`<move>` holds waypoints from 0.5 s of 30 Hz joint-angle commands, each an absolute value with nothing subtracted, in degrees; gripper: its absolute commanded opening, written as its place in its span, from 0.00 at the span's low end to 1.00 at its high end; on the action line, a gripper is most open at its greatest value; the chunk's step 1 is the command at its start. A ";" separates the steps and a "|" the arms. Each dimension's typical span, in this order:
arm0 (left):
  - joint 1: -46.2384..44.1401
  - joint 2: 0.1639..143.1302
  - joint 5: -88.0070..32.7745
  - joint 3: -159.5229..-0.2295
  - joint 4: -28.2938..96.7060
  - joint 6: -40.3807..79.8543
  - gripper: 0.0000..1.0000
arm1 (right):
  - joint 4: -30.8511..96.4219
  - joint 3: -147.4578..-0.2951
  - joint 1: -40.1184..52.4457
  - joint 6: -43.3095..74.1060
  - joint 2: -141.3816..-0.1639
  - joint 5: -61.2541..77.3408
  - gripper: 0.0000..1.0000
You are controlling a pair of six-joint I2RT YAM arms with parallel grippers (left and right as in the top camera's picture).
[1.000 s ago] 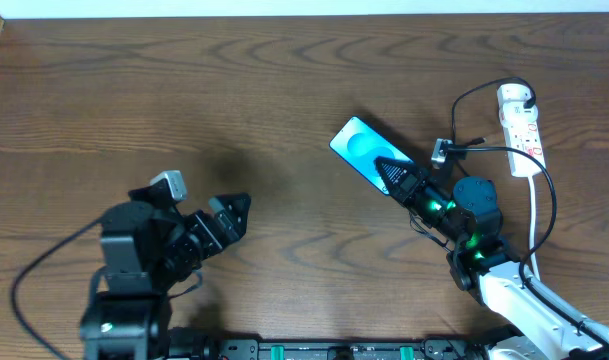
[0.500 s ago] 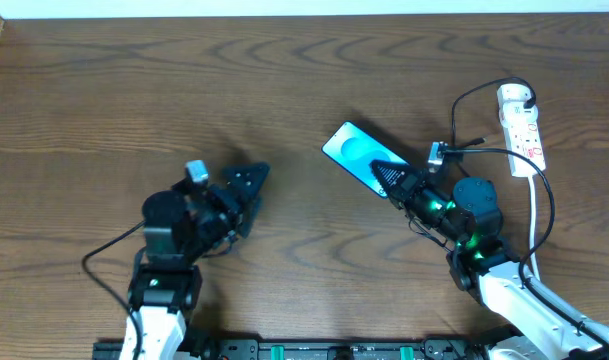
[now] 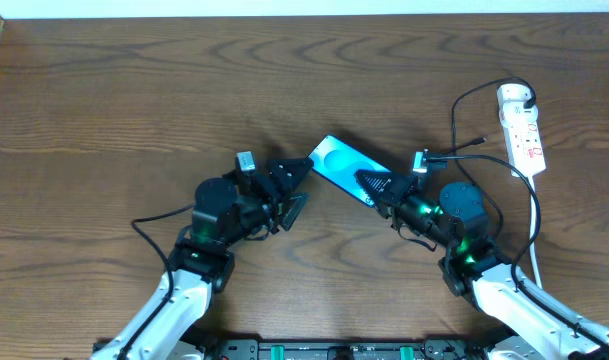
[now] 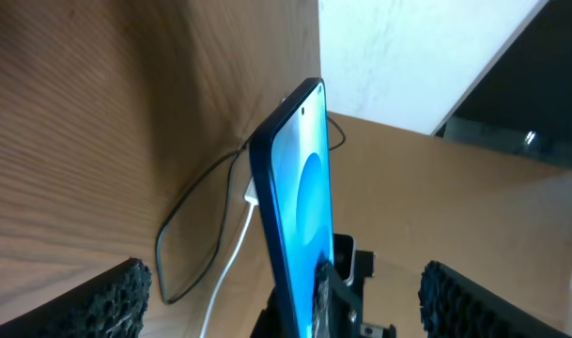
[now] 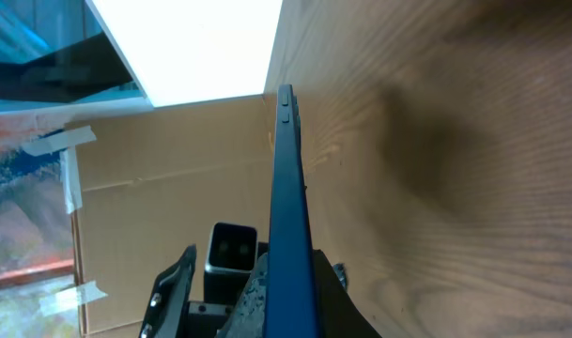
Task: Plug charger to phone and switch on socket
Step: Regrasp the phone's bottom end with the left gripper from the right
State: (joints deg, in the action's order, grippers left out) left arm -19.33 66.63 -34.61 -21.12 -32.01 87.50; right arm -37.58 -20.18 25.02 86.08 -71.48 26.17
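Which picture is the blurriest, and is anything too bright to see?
Overhead: sharp and evenly lit, the phone screen glowing cyan. Left wrist: blurriest at the near finger pads, and the white patch up top is washed out. Right wrist: the phone's edge looks soft close up, with another blown-out white area.

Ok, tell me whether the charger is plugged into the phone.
Out. The charger ends loose on the table near the socket, apart from the phone, which is held by one end in the right fingers.

cyan phone (image 3: 336, 160) mid-table, white socket (image 3: 521, 125) far right
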 commanded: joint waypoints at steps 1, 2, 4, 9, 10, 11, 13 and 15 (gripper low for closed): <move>-21.15 67.94 -30.48 -21.58 -34.06 91.42 0.90 | -37.74 -20.51 25.61 87.02 -70.43 26.50 0.01; -21.71 68.14 -29.08 -21.58 -34.65 91.46 0.89 | -37.74 -20.51 25.61 87.02 -70.43 26.50 0.01; -22.63 68.14 -26.48 -21.61 -35.33 92.58 0.85 | -37.71 -20.51 25.61 87.00 -70.43 26.55 0.01; -25.30 68.14 -22.33 -21.61 -40.23 96.36 0.80 | -37.45 -20.51 25.61 88.66 -70.43 27.18 0.01; -25.80 68.14 -21.82 -21.61 -41.08 96.33 0.79 | -37.47 -20.51 25.61 89.19 -70.43 27.18 0.01; -26.52 68.14 -21.26 -21.61 -41.74 96.33 0.77 | -37.45 -20.51 25.61 89.62 -70.43 27.16 0.01; -27.81 68.14 -20.25 -21.61 -42.19 96.33 0.76 | -37.45 -20.51 25.61 89.78 -70.46 27.11 0.01; -28.82 68.16 -20.01 -21.61 -42.13 96.31 0.77 | -37.52 -20.51 25.71 89.86 -70.43 27.07 0.01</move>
State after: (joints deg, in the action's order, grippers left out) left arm -27.24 67.94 -22.68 -21.12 -41.74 95.64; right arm -36.95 -20.18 25.10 88.51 -71.48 26.22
